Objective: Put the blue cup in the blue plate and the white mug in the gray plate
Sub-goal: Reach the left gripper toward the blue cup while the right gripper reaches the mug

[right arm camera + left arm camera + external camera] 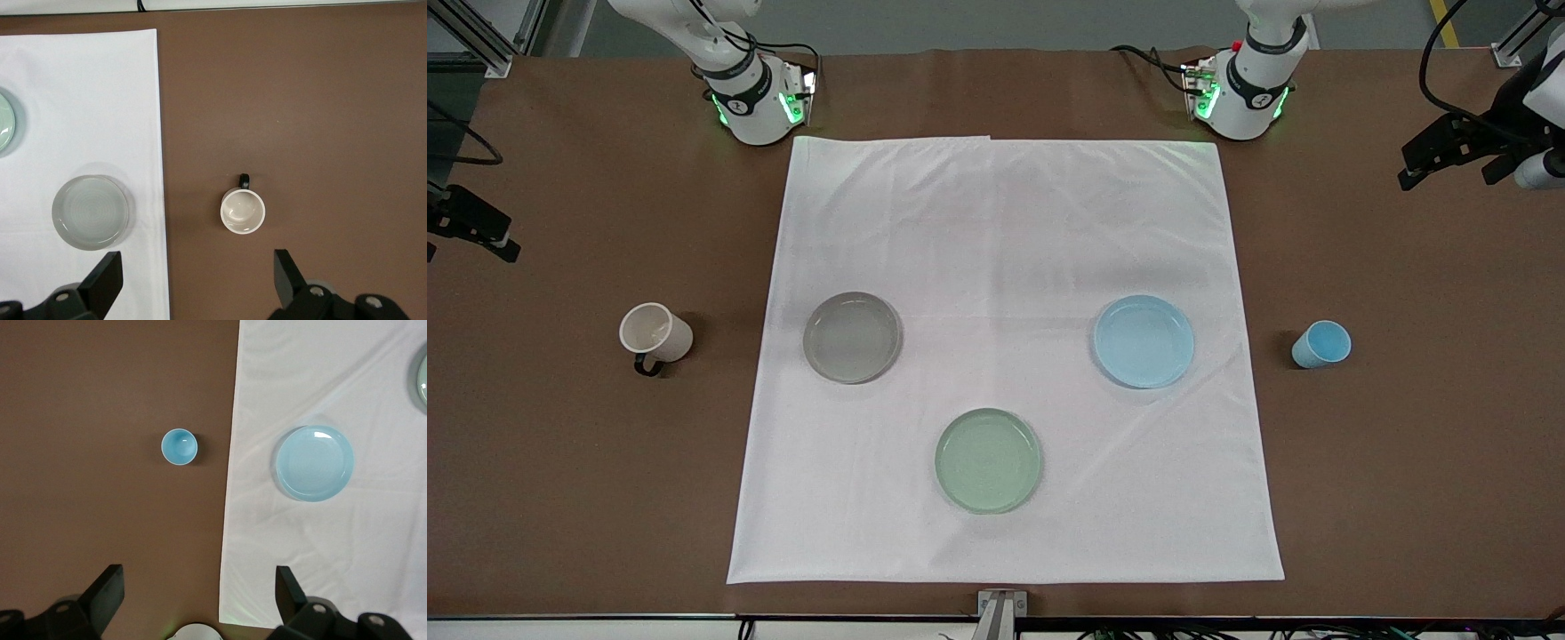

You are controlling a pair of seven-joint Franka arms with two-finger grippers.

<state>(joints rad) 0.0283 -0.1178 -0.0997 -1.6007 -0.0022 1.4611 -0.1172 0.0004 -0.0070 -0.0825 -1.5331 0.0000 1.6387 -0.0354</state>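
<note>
The blue cup stands upright on the bare brown table at the left arm's end, beside the cloth; it also shows in the left wrist view. The blue plate lies on the cloth next to it. The white mug stands at the right arm's end, its black handle toward the front camera. The gray plate lies on the cloth beside it. My left gripper and my right gripper are open and empty, high over the table.
A pale green plate lies on the white cloth, nearer to the front camera than the other two plates. The arm bases stand along the table's edge farthest from that camera. Brown table surrounds the cloth.
</note>
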